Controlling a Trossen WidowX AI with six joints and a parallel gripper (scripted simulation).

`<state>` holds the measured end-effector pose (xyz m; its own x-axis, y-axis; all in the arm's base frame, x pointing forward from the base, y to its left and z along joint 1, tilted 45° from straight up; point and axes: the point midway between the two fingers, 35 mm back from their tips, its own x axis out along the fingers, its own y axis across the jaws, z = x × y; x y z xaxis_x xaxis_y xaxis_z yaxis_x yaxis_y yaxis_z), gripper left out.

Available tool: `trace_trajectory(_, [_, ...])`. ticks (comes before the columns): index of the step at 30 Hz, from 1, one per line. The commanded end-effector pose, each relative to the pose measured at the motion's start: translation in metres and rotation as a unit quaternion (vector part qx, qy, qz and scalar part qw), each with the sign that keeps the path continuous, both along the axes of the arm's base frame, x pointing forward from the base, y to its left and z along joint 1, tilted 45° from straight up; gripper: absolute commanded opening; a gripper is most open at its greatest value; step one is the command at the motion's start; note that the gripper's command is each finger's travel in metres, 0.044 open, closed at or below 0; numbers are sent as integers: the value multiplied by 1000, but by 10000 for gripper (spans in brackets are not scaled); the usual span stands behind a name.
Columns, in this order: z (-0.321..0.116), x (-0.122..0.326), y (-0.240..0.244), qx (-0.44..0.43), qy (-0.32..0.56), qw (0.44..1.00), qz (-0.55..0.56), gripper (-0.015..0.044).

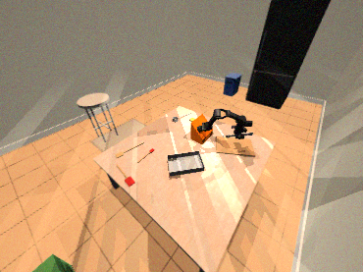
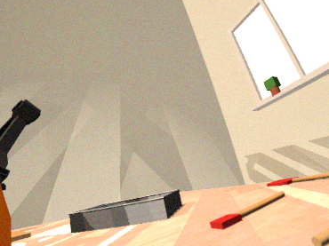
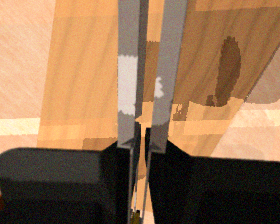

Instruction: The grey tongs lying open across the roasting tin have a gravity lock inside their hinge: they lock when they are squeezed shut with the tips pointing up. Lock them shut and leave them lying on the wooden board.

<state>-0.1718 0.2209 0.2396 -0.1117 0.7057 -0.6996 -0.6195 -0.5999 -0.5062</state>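
My gripper is shut on the grey tongs. In the wrist view their two long arms run up from between the black fingers, close together with a narrow gap; the far ends are out of view. In the top view the tongs look roughly level above the wooden board. The board also fills the wrist view's middle, with dark shadows on it. The hinge lock cannot be seen. The roasting tin stands apart from the board, with no tongs across it.
An orange block stands beside the arm's base. Two red-headed tools and a wooden tool lie on the table's left side. A small dark round item lies at the back.
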Motion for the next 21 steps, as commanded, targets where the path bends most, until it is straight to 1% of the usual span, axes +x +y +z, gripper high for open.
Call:
trace_trajectory(1, [-3,-2,4,1,0,1000,4,-150])
trace_trajectory(21, [-26,-5,27,2,0,1000,5,-150])
